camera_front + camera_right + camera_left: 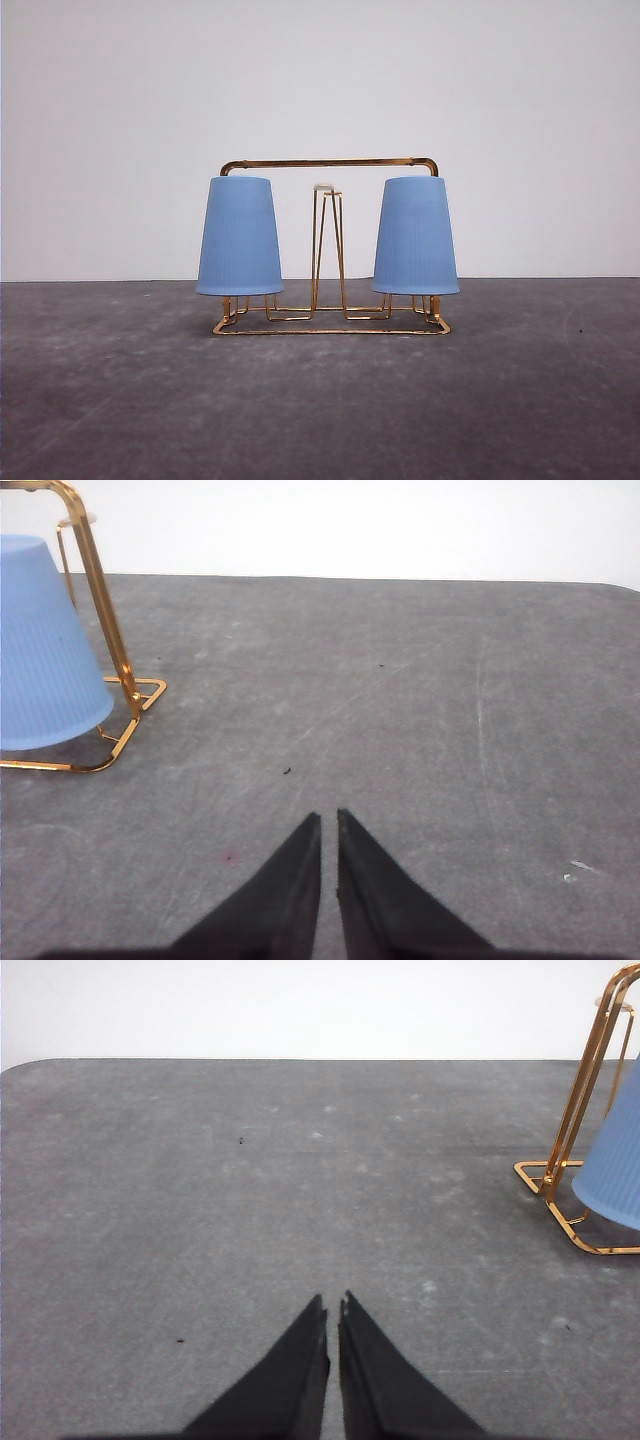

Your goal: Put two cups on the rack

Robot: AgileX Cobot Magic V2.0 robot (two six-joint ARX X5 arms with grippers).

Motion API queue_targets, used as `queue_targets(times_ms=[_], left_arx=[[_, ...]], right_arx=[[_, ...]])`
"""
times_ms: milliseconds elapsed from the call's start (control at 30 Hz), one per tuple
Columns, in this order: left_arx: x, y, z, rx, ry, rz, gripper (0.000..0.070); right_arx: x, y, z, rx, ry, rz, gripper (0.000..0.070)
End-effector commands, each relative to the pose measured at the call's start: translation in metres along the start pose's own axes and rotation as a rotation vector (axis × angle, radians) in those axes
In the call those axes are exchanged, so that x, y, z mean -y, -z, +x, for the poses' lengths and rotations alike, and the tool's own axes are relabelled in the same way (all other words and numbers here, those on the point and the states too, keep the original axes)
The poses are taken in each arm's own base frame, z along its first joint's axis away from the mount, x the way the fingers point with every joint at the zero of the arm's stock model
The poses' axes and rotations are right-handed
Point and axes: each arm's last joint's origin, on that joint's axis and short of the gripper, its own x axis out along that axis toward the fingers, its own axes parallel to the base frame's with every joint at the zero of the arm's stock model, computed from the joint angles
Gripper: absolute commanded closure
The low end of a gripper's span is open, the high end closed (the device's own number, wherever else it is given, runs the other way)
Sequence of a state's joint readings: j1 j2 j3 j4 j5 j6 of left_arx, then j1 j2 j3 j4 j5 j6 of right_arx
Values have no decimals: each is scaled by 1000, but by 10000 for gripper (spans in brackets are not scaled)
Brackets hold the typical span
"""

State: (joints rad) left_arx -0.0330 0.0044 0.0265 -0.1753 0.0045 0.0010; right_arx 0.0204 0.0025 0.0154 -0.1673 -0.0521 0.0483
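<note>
Cups [239, 237] [416, 236] inverted on rack [330, 163]; left fingers [305, 1360], right fingers [295, 875] pressed together, well apart from rack.

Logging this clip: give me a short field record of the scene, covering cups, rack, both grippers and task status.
left cup: upside down on the rack, left end
right cup: upside down on the rack, right end
rack: upright on the grey table, middle peg free
left gripper: shut, holding nothing, over bare table, apart from the rack
right gripper: shut, holding nothing, over bare table, apart from the rack
task status: both cups appear placed
</note>
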Motion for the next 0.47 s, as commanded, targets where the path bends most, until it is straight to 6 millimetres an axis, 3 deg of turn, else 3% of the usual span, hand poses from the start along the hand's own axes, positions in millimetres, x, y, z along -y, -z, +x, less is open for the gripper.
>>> queue_targets(times_ms=[0,433], left_arx=[[0,3,1,3,-1,9,700],[0,3,1,3,-1,9,700]], right_arx=[[0,0,0,5,-2,-8,674],[0,0,0,5,-2,-9,674]])
